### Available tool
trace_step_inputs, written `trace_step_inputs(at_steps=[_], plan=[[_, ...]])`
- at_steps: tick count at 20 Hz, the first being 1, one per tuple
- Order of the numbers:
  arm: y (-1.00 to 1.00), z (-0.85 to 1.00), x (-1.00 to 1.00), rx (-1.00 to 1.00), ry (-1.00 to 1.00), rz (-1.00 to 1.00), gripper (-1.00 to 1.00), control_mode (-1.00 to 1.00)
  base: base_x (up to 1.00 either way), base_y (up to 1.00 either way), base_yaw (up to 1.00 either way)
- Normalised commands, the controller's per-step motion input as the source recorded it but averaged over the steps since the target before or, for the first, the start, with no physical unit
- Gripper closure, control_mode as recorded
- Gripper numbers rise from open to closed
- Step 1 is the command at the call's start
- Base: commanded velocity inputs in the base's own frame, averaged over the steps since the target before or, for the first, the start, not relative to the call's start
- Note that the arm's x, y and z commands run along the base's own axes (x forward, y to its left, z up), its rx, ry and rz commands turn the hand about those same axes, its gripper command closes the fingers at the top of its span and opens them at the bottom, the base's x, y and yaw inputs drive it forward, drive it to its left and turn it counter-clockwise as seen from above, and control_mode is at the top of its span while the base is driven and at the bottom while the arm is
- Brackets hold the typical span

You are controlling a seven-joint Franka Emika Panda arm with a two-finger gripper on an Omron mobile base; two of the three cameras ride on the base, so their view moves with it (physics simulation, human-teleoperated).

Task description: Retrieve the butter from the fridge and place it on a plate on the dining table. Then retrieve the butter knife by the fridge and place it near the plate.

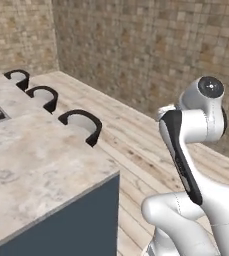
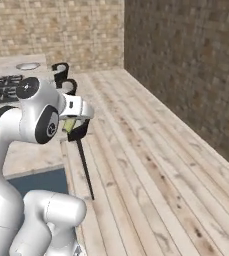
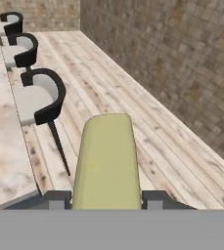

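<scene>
**Operator:** I have the pincer (image 3: pixel 105 199) clamped on the butter (image 3: pixel 107 163). In the hand view the two dark fingertips (image 3: pixel 57 199) sit one on each side of the pale yellow-olive bar, and the bar runs straight out ahead of them.

**Second:** Can you see it from the base too?

**Operator:** In the right base view, yes: a bit of yellow-green butter (image 2: pixel 69 124) shows under the white hand (image 2: pixel 76 107). The arm is folded, with the hand held up in the air, above the floor.

**Second:** What is nearest the pincer?

**Operator:** Just to its left in the hand view, and lower, is a stool (image 3: pixel 40 97) with a black curved back and a pale seat, pushed up to the table (image 3: pixel 3 156). Two more stools stand beyond it in a row along the same edge. The table's beige marbled top lies left of the pincer; its blue base shows under the corner.

**Second:** And the other side?

**Operator:** Right of the pincer and ahead, bare plank floor (image 3: pixel 147 132) runs up to a brick wall (image 3: pixel 182 63). Far along the table I see the black cooktop (image 2: pixel 3 87), and past it something round and pale that may be the plate (image 2: pixel 27 66). I cannot tell for sure.
</scene>
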Motion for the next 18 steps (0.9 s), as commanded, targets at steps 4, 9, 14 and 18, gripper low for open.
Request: trace_step_inputs(at_steps=[4, 9, 14, 18], plan=[[0.0, 0.0, 0.0, 0.0, 0.0, 0.0, 1.0, 1.0, 0.0, -0.61, 0.55], [0.0, 0.0, 0.0, 0.0, 0.0, 0.0, 1.0, 1.0, 0.0, -0.62, 0.54], [0.0, 0.0, 0.0, 0.0, 0.0, 0.0, 1.0, 1.0, 0.05, -0.64, 0.52], [0.0, 0.0, 0.0, 0.0, 0.0, 0.0, 1.0, 1.0, 0.04, -0.58, 0.57]])
